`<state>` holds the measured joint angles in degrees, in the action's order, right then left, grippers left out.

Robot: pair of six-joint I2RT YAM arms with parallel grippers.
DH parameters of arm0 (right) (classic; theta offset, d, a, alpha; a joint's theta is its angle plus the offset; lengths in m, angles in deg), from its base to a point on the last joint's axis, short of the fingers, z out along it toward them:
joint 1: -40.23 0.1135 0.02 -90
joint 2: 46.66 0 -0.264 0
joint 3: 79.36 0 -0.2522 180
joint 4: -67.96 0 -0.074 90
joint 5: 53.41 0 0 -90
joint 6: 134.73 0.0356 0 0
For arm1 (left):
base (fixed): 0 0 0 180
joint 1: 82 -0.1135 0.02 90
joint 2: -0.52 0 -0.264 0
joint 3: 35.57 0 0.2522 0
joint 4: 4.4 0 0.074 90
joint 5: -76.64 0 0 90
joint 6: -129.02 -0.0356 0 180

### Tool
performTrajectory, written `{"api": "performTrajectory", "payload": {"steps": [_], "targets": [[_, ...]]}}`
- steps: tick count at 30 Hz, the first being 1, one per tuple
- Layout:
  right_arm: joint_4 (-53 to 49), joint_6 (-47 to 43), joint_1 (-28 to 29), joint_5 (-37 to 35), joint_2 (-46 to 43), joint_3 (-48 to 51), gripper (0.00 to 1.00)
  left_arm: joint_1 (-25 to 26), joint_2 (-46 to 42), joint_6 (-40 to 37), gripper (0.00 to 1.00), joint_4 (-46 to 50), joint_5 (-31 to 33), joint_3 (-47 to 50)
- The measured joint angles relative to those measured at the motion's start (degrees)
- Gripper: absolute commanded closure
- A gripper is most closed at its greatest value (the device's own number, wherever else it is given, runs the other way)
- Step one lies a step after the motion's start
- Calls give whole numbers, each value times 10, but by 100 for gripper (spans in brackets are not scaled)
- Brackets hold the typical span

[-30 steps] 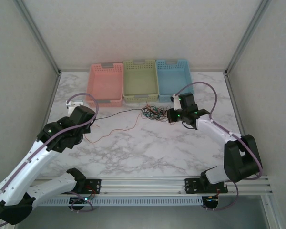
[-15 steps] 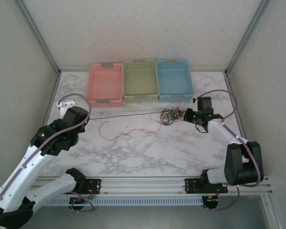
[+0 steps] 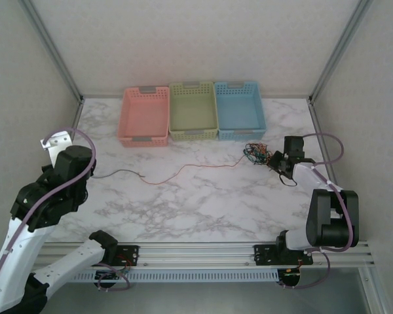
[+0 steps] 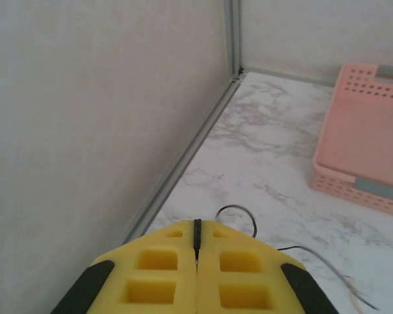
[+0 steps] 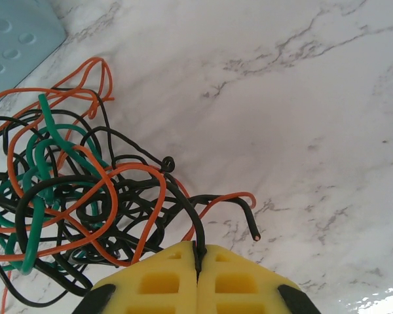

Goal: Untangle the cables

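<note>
Left end effector [image 4: 197, 227] over the left side of the bench [image 3: 203, 209], close to the left wall. Yellow pads [image 4: 157, 261] pressed flat together, with a black cable [image 4: 238, 210] pinched in the seam between them. Just beyond the pads, a small loop of that cable on the marble, then a thin run trailing off to the right, near the pink basket [image 4: 370, 131] but apart from it.

From above, a dark line running right from the left arm along the middle of the bench, followed by a red-orange cable [image 3: 196, 167] waving on toward the right and ending at the tangle of cables [image 3: 256, 154].

Right end effector [image 5: 198, 248] low on the right side of the bench, pads likewise closed tight, clamped on a black strand [image 5: 183, 199] leading out of the seam and up into the tangle. Black, red-orange and teal-green loops knotted through one another, flat on the marble, just left of the right end effector and just near of the blue basket [image 3: 239, 108]. One free black end curling out to the right of the knot, bare tip on the marble, clear of the pads.

Along the far edge of the bench, pink, green basket [image 3: 193, 111] and blue, side by side in a row, left to right.
</note>
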<state>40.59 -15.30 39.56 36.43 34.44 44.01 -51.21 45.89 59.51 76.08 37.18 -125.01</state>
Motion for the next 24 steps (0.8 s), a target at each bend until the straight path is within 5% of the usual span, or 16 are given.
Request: {"api": "performTrajectory", "payload": {"steps": [9, 24], "targets": [[12, 2, 0, 24, 0, 6, 100, -2, 110, -21, 100, -32, -109, -100], [24, 2, 1, 34, 0, 19, 100, -2, 297, -53, 100, -94, -137, -459]]}}
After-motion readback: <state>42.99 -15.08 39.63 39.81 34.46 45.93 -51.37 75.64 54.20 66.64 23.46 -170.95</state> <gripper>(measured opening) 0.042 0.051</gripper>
